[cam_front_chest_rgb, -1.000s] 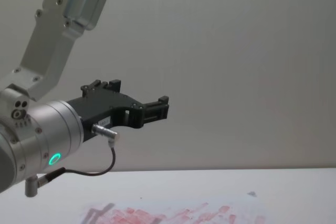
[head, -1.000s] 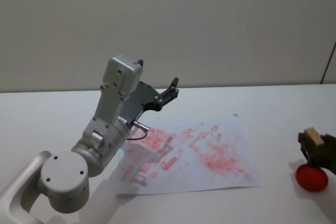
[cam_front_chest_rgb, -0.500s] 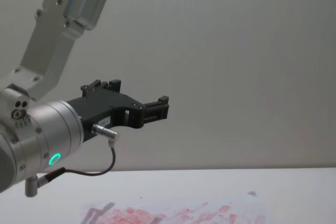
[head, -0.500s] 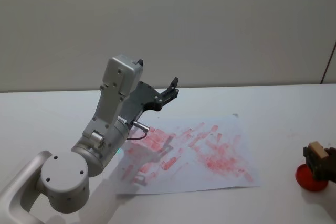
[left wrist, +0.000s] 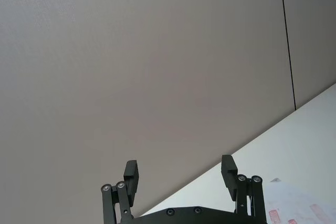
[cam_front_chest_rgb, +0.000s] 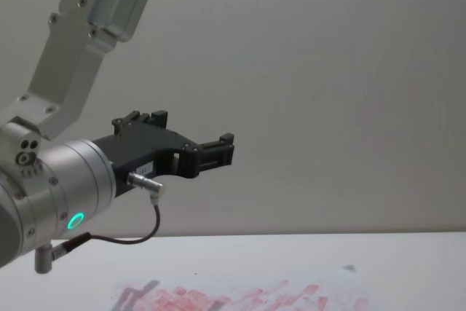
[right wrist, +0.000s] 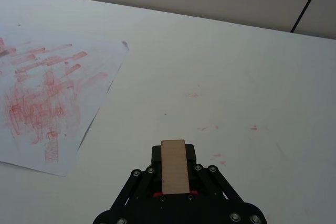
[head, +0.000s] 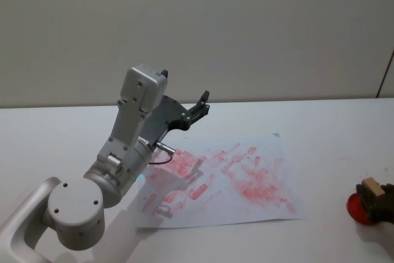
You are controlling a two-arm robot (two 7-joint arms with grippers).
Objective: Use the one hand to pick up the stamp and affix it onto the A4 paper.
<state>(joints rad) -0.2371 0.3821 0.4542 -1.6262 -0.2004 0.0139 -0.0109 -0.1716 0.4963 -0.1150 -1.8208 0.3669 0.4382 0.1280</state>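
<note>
Our right hand (right wrist: 175, 182) clamps the stamp (right wrist: 174, 167) over the red ink pad (head: 362, 209), risking smears beside the A4 paper (head: 249, 204).

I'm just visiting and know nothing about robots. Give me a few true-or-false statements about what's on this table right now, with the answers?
1. The right tool is shut on the small pale tan wooden stamp block. True.
2. The stamp is pressed onto the white A4 paper with pinkish-red prints. False: it is off the sheet, over the round red ink pad to the paper's right.
3. The left tool is raised above the table with its fingers apart, holding nothing. True.
4. The paper is blank. False: it is covered in red rectangular prints.
5. The red pad lies on the paper. False: it rests on the bare white tabletop.
</note>
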